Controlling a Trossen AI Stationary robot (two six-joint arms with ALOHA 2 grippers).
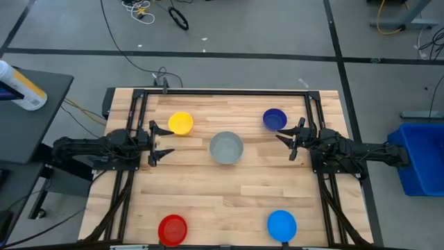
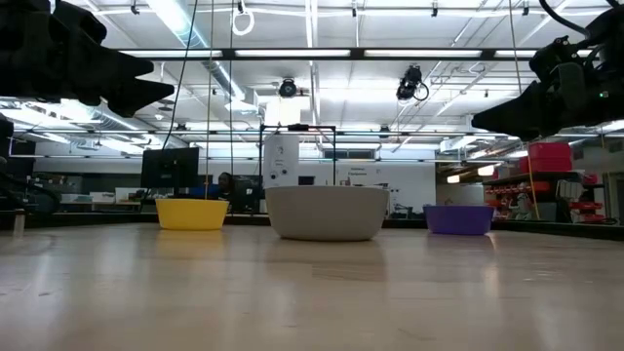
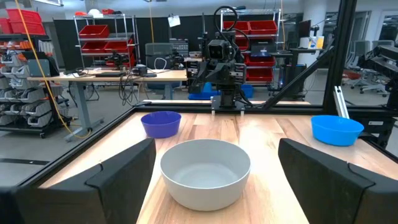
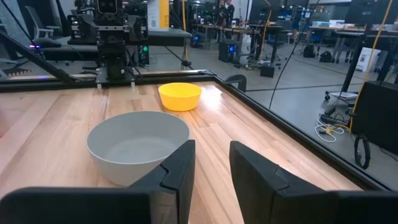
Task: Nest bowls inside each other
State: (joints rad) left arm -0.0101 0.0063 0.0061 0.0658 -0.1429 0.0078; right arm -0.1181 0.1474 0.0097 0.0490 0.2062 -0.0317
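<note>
Five bowls stand upright on their bases on the wooden table (image 1: 229, 194). The grey bowl (image 1: 226, 148) is in the middle, the yellow bowl (image 1: 181, 123) at far left, the dark blue bowl (image 1: 275, 119) at far right, the red bowl (image 1: 173, 229) at near left and the light blue bowl (image 1: 282, 225) at near right. My left gripper (image 1: 166, 142) hovers level at the table's left side, open wide and pointing at the grey bowl (image 3: 205, 171). My right gripper (image 1: 283, 144) hovers level at the right side with a narrow gap between its fingers. It faces the grey bowl (image 4: 138, 146) and is empty.
Black frame rails (image 1: 229, 92) run along the table's far, left and right edges. A blue bin (image 1: 420, 160) stands on the floor to the right, and a side table with a bottle (image 1: 21, 87) to the left. Bare wood lies between the bowls.
</note>
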